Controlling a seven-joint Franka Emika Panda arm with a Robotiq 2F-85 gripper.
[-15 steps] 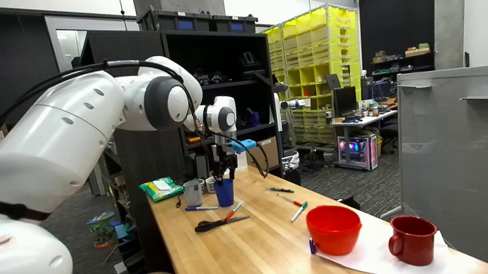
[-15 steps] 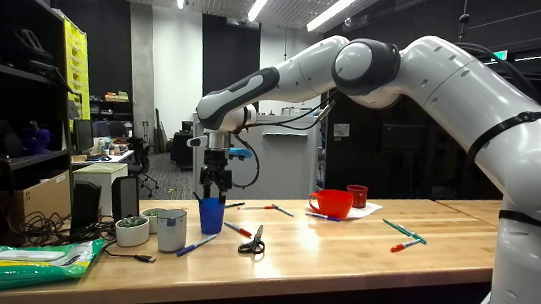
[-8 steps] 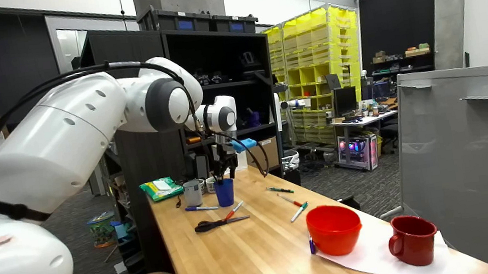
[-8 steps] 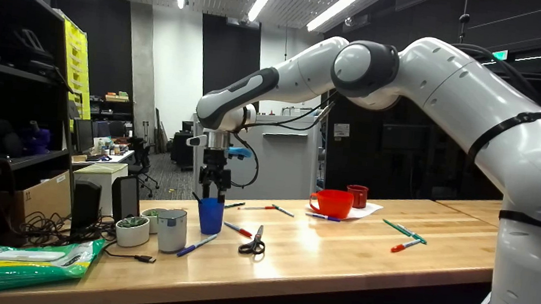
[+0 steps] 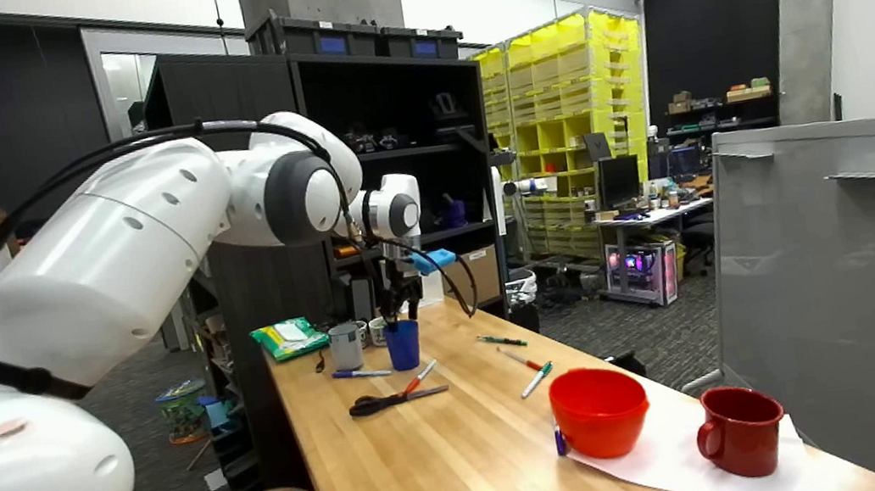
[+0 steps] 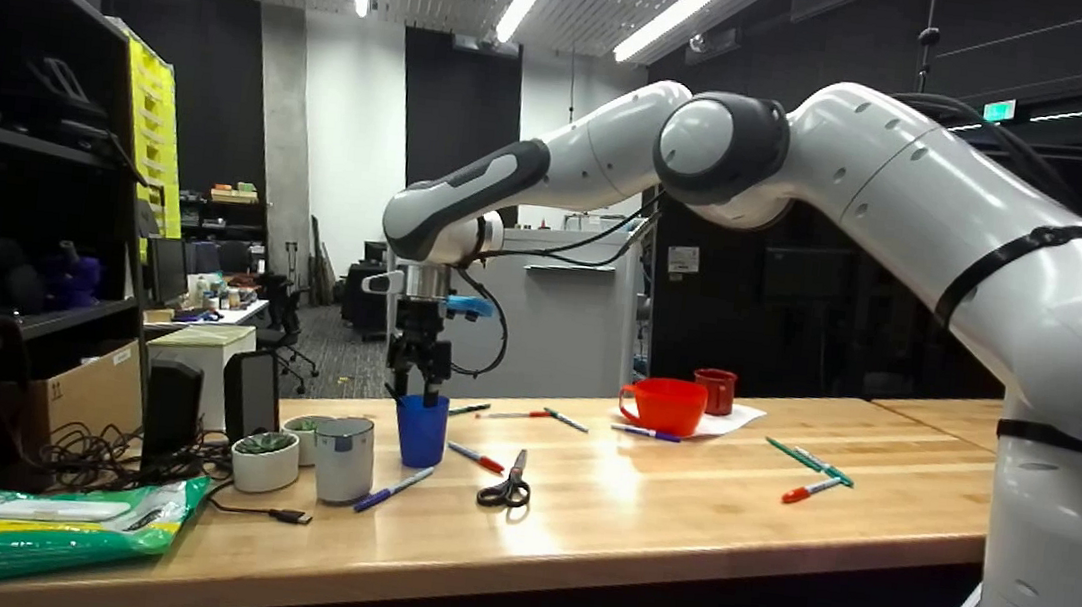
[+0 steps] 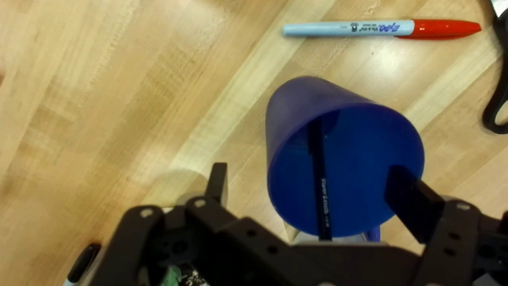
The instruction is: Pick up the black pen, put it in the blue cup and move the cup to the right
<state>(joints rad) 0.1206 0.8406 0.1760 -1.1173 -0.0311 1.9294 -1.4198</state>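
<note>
The blue cup (image 6: pixel 422 434) stands upright on the table in both exterior views (image 5: pixel 404 349). The wrist view looks into the cup (image 7: pixel 295 101). The black pen (image 7: pixel 320 178) leans inside it, its upper end crossing the rim. A thin end of the pen (image 6: pixel 393 393) shows above the rim. My gripper (image 7: pixel 309 182) is open at the cup's mouth, also in both exterior views (image 5: pixel 402 319) (image 6: pixel 415 396). One finger (image 7: pixel 217 182) is outside the rim; the other overlaps the mouth's right side. I cannot tell whether it reaches inside. Neither finger visibly grips the pen.
A grey cup (image 6: pixel 344 464) and potted plants (image 6: pixel 264 466) stand beside the blue cup. A blue marker (image 6: pixel 393 491), red marker (image 7: pixel 349 28) and scissors (image 6: pixel 505 488) lie close by. A red bowl (image 5: pixel 601 419) and dark red mug (image 5: pixel 747 437) stand farther along the table.
My gripper has shifted slightly, away from the arm's base, and the arm's elbow has sunk a little. The cup has barely moved and the pen stays in it.
</note>
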